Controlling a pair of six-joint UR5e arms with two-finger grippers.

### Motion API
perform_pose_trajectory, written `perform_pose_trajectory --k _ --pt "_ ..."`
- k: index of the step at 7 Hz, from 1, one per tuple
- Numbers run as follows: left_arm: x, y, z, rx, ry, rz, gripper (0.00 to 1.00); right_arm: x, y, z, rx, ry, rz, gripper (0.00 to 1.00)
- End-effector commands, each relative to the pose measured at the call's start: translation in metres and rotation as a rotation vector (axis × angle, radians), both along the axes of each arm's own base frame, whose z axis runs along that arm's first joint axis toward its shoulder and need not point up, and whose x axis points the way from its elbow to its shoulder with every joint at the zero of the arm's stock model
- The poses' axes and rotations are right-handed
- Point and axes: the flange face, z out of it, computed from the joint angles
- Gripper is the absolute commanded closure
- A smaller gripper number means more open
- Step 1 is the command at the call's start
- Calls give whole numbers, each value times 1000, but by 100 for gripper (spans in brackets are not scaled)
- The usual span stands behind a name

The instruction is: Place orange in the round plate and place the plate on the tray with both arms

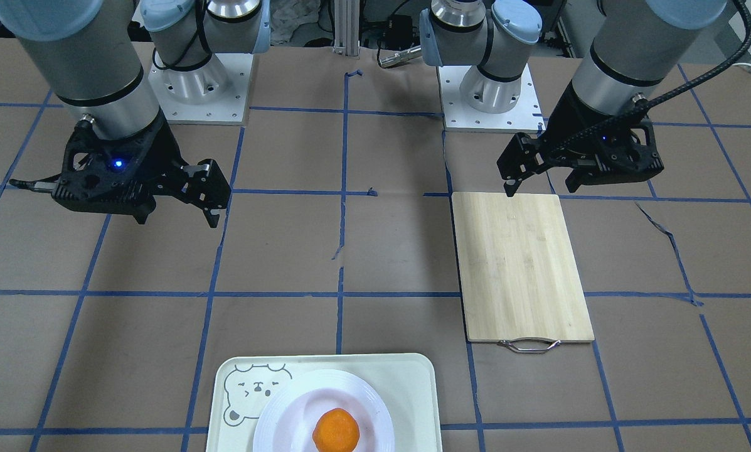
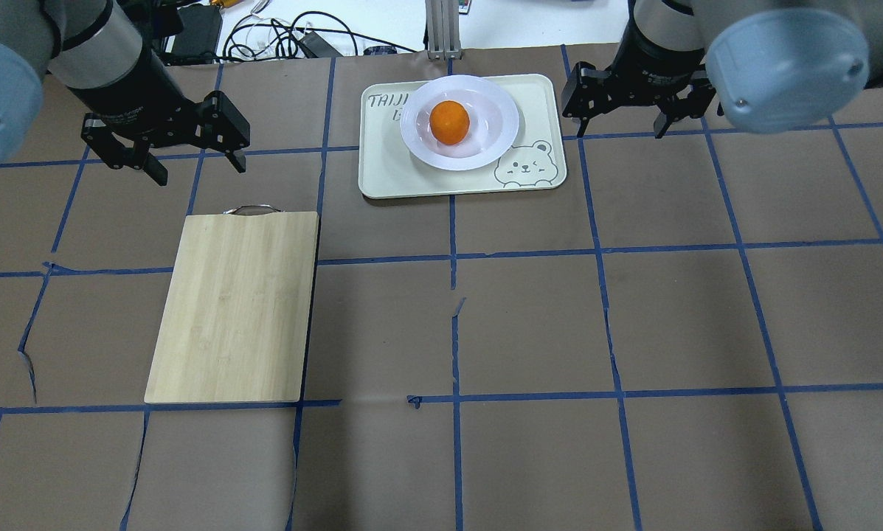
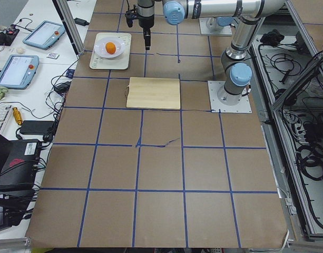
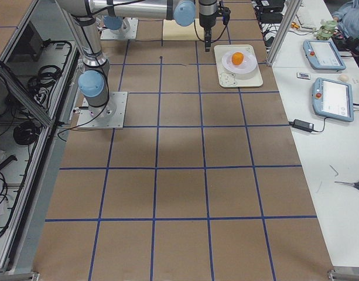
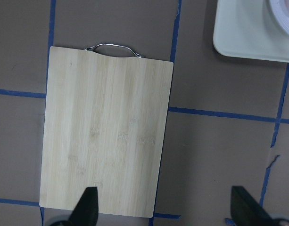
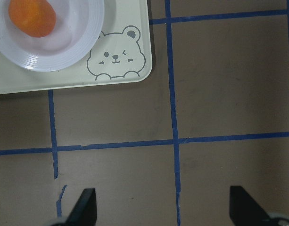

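The orange [image 1: 335, 430] lies in the sunken centre of the round plate [image 1: 376, 408], and the plate stands on the tray [image 1: 413, 389], partly covering the corner next to the bear face; in the front-facing view this group is the nearest thing, at the edge of the surface [image 1: 388, 251] on the operators' side. Judged from this layout, both parts of the task look already done: the fruit is in the plate and the plate is on the tray. What is left seems only to be a calm withdrawal of the arms, which calls for lifting straight away without touching the tray. Further back lies a wooden cutting board [image 1: 519, 263], with its metal handle turned toward the tray side; it is well apart from the tray and takes no part in the task. Beyond it, the left end effector [image 1: 539, 183] hovers over the far end of the board, released, with its fingers wide apart and nothing between them. The right end effector [image 1: 178, 215] hovers on the other side over bare surface, also released and empty. Nothing stands between either end effector and the tray, so the board is the only thing the left arm should mind. At the far end are the two arm bases.
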Motion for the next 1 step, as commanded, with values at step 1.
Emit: perform_pose_trajectory --k 1 --pt "0 1 0 1 -1 0 0 -4 3 14 1 13 1 0"
